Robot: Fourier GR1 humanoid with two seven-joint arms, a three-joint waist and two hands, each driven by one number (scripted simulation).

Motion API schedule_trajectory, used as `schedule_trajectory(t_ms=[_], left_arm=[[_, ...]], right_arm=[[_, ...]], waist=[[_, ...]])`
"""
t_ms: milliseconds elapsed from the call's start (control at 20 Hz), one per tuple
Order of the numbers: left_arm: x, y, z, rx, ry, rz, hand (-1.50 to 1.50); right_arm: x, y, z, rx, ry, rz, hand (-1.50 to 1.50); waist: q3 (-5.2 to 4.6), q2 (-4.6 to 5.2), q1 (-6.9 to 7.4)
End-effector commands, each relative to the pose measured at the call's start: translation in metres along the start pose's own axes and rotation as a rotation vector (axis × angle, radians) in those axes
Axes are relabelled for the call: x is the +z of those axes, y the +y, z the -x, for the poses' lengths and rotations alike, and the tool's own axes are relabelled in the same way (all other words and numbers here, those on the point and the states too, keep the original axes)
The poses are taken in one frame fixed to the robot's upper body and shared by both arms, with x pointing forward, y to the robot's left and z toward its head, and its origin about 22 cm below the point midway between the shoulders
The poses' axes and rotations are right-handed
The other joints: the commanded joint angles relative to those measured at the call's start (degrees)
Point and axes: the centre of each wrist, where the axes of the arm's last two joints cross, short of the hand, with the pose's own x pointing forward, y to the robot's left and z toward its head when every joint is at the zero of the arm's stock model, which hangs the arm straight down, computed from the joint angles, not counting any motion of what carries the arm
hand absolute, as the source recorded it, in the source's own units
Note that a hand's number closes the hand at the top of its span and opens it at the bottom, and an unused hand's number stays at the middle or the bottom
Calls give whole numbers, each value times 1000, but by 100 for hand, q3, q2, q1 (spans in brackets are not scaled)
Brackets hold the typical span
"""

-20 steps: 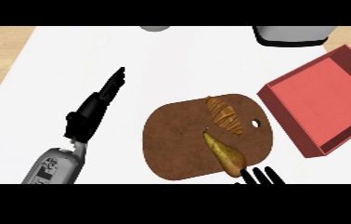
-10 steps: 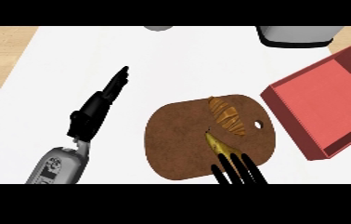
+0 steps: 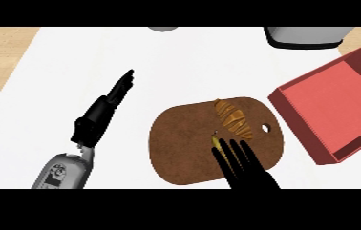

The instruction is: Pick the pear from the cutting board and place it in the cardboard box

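right hand (image 3: 245,172): fingers straight and spread, not curled, over the pear (image 3: 214,141) | pear mostly hidden, sitting on cutting board (image 3: 180,148) by a croissant (image 3: 233,117) | red box (image 3: 321,112) just right of the board | left hand (image 3: 99,119) straight-fingered, way off left

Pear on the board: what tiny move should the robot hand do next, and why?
Probably lower a little and curl the right robot hand round the pear. Its fingers are straight above the pear, hiding all but its tip, so nothing is gripped yet. The pear lies on the cutting board, beside the croissant.
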Motion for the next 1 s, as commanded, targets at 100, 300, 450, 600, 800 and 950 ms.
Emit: schedule_trajectory(t_ms=[100,300,450,600,800,950], left_arm=[[0,10,-5,5,6,4,0],[-1,9,-8,-12,-6,1,0],[-2,7,-7,1,-1,-5,0],[20,9,-1,8,5,7,0],[4,11,8,-13,22,-4,0],[-6,3,8,10,-6,-2,0]], right_arm=[[-23,17,3,-3,-27,33,-150],[-20,22,2,28,-20,28,-150],[-39,26,9,25,-2,-14,-150],[-21,37,8,51,-2,-52,-150],[-36,38,6,45,16,-71,-150],[-43,44,18,53,7,-74,-150]], waist=[[1,0,-1],[0,-1,-8],[1,1,8],[0,-6,15],[0,0,0],[0,3,-5]])
